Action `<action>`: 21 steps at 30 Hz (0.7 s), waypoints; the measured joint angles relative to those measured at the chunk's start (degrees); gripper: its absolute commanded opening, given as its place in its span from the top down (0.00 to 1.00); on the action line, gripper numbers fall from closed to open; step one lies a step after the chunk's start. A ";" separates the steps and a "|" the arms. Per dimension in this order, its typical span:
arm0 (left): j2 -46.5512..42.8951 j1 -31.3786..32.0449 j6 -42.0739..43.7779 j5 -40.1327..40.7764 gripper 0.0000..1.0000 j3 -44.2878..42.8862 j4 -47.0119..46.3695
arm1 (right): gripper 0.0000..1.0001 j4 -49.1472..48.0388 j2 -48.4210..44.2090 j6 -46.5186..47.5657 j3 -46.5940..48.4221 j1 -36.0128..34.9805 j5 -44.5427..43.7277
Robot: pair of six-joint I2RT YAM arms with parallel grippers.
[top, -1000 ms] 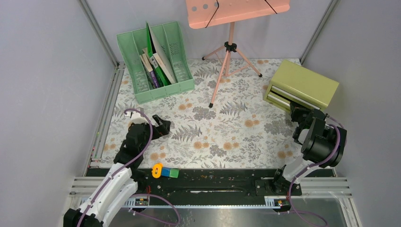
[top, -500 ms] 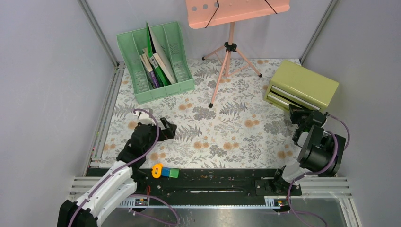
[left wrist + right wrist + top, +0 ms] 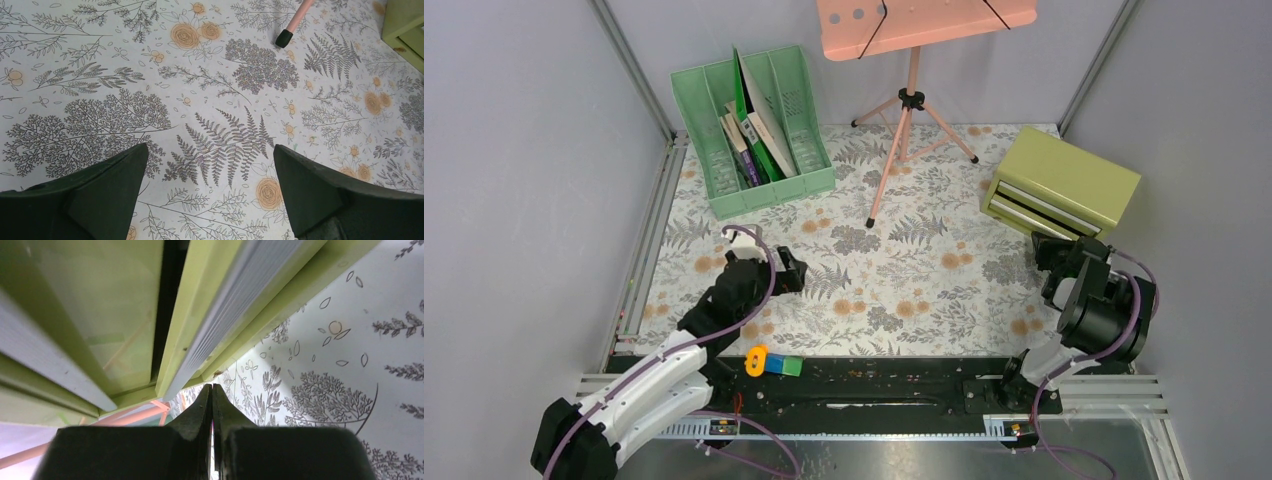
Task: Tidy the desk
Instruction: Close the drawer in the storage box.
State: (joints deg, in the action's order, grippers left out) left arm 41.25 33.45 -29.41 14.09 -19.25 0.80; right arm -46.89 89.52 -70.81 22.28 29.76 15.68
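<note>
The desk (image 3: pixel 904 275) is a flat top under a pale cloth with grey ferns and orange flowers. My left gripper (image 3: pixel 790 270) hovers over its near left part, open and empty. In the left wrist view only the cloth (image 3: pixel 215 75) shows between its wide-apart fingers (image 3: pixel 210 150). My right gripper (image 3: pixel 1042 250) is shut on nothing, at the front lower corner of the olive-green drawer box (image 3: pixel 1064 180). In the right wrist view its tips (image 3: pixel 212 387) sit just below the box's lower drawer (image 3: pixel 220 305), with a dark slit beside the drawer front.
A green slotted file rack (image 3: pixel 754 130) with several books stands at the back left. A pink music stand (image 3: pixel 909 95) stands at the back middle, its feet (image 3: pixel 284 38) on the cloth. A yellow, blue and green item (image 3: pixel 771 363) lies on the front rail.
My left gripper has moved right and farther onto the desk, still open. My right arm has sunk and shifted slightly toward the front by the drawer box, and the dark gap at the lower drawer looks narrower.
</note>
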 measured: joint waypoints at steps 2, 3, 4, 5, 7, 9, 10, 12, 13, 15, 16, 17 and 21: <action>0.24 0.28 0.13 0.42 0.01 -0.11 0.00 | 1.00 -0.22 1.51 -0.15 0.68 0.00 -0.44; 0.31 0.33 0.28 0.59 0.01 -0.13 0.00 | 1.00 -0.42 2.36 -0.33 1.14 0.00 -0.79; 0.44 0.42 0.44 0.79 0.01 -0.22 0.00 | 1.00 -0.94 3.19 -0.57 1.51 0.00 -1.14; 0.55 0.42 0.50 0.81 0.01 -0.26 0.00 | 1.00 -1.57 3.98 -0.76 1.88 0.00 -1.31; 0.66 0.46 0.68 0.85 0.01 -0.28 -0.02 | 1.00 -2.75 5.44 -1.29 2.67 0.00 -1.57; 0.98 0.48 0.76 0.90 0.01 -0.35 0.00 | 1.00 -3.41 6.43 -1.77 3.17 0.02 -1.73; 1.16 0.50 0.85 0.92 0.01 -0.37 0.00 | 1.00 -3.67 6.71 -1.90 3.26 0.02 -1.73; 1.36 0.52 0.96 0.92 0.01 -0.44 0.00 | 1.00 -4.90 7.67 -2.25 3.48 0.02 -1.75; 1.40 0.52 0.98 0.92 0.01 -0.50 0.00 | 1.00 -5.86 8.41 -2.60 3.58 0.02 -1.75; 1.60 0.57 1.07 0.92 0.01 -0.66 -0.02 | 1.00 -8.00 10.23 -3.30 3.91 0.02 -1.73; 1.64 0.63 1.11 0.92 0.01 -0.66 -0.04 | 1.00 -9.42 11.47 -3.89 4.07 0.02 -1.70; 1.64 0.63 1.14 0.92 0.01 -0.66 0.00 | 1.00 -10.16 12.24 -4.22 4.20 0.02 -1.68; 1.64 0.68 1.14 0.92 0.01 -0.66 0.00 | 1.00 -12.72 14.64 -5.14 4.57 0.02 -1.25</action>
State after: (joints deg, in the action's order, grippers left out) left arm 42.89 34.13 -28.27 15.00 -19.90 0.80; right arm -59.61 104.16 -75.94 26.85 29.78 14.44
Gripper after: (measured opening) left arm 0.985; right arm 0.016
